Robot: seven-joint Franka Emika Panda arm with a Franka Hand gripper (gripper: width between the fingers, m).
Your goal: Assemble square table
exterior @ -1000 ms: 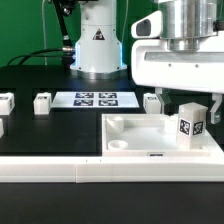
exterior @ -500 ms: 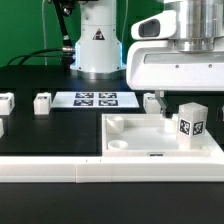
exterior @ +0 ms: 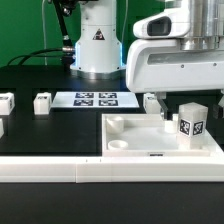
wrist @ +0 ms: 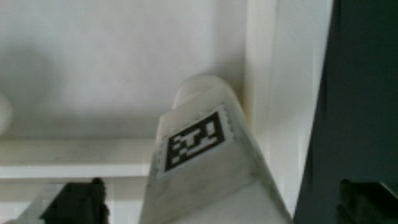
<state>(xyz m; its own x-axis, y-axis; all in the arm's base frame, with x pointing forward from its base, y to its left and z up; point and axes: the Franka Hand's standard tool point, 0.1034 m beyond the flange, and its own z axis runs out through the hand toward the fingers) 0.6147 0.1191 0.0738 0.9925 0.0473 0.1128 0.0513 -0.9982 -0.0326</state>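
Note:
The square table's top (exterior: 130, 142), a white slab with a raised rim, lies at the front on the exterior view's right. A white leg (exterior: 190, 125) with a black-white tag stands upright in the top's corner. My gripper (exterior: 187, 108) hangs over that leg, open, with its jaws on either side and apart from it. In the wrist view the leg (wrist: 208, 140) rises between the two dark fingertips (wrist: 80, 203), with gaps on both sides. Four more legs (exterior: 42, 101) (exterior: 5, 101) (exterior: 152, 102) stand loose on the black table behind the top.
The marker board (exterior: 92, 99) lies flat behind the slab, in front of the robot's base (exterior: 97, 45). A long white rail (exterior: 90, 171) runs along the front edge. The arm's wide white hand (exterior: 175, 65) overhangs the slab's right part.
The hand has shifted slightly over the slab and the jaws have spread a touch wider. The leg in the corner has stayed upright in place.

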